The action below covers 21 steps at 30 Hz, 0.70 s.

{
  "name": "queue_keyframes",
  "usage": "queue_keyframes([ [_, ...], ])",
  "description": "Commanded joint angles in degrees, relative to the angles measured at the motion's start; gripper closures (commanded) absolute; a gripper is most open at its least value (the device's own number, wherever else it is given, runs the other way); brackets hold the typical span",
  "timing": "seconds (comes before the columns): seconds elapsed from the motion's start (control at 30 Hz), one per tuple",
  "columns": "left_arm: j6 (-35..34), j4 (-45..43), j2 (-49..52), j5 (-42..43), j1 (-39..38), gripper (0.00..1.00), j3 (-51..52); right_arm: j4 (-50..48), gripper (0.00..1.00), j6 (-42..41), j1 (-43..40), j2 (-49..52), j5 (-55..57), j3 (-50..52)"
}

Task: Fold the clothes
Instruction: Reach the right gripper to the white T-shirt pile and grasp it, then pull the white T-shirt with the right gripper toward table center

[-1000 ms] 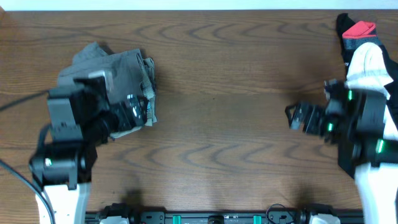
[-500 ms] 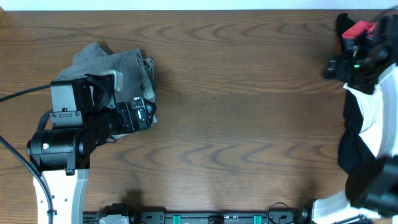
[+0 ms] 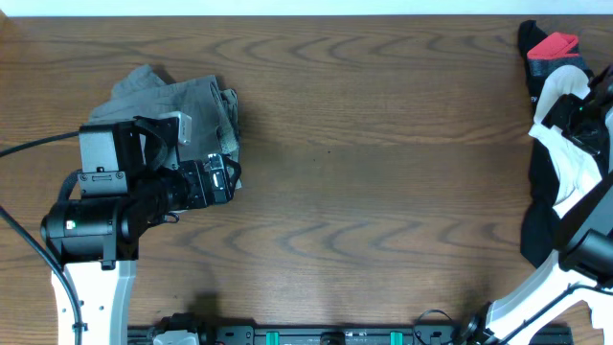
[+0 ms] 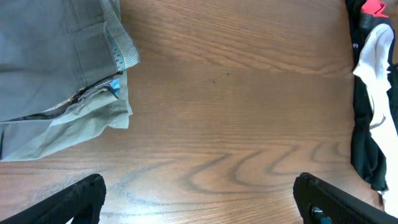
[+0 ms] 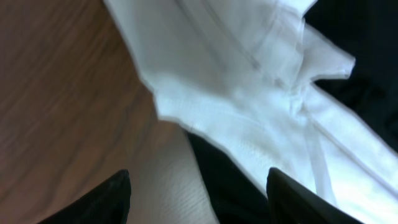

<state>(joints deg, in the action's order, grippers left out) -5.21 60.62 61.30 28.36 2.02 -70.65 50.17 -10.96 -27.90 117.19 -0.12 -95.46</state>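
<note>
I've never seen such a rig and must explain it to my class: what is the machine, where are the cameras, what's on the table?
Two robot arms work at a table. One picture looks down from above; the other two come from wrist cameras, each showing its own pincer. On the left lie grey-khaki clothes, by the open, empty left pincer. At the right lie a white garment, black cloth and a red piece. The right pincer hovers over the white garment, jaws apart, nothing visibly gripped.

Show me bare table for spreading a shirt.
Free: the broad middle of the table, between the grey-khaki pile at left and the white-black-red heap at the right edge. Crowded: both ends, under the left arm and right arm.
</note>
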Motion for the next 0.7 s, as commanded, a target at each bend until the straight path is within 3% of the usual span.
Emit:
queue_keyframes([
  [0.0,1.14,0.07,0.11,0.52,-0.24,0.02,-0.85,-2.03,0.32,-0.94,0.17,2.19,2.32,-1.18],
  [0.4,1.11,0.22,0.11,0.55,-0.24,0.02,-0.85,-5.66,0.40,-0.83,0.15,8.76,7.37,-1.16],
  [0.47,1.11,0.22,0.11,0.57,-0.24,0.02,-0.85,-5.86,0.50,-0.83,0.15,9.55,7.63,-1.16],
  [0.67,1.11,0.20,0.09,0.57,-0.24,0.02,-0.85,-5.57,0.97,-1.01,0.17,9.03,6.88,-1.22],
])
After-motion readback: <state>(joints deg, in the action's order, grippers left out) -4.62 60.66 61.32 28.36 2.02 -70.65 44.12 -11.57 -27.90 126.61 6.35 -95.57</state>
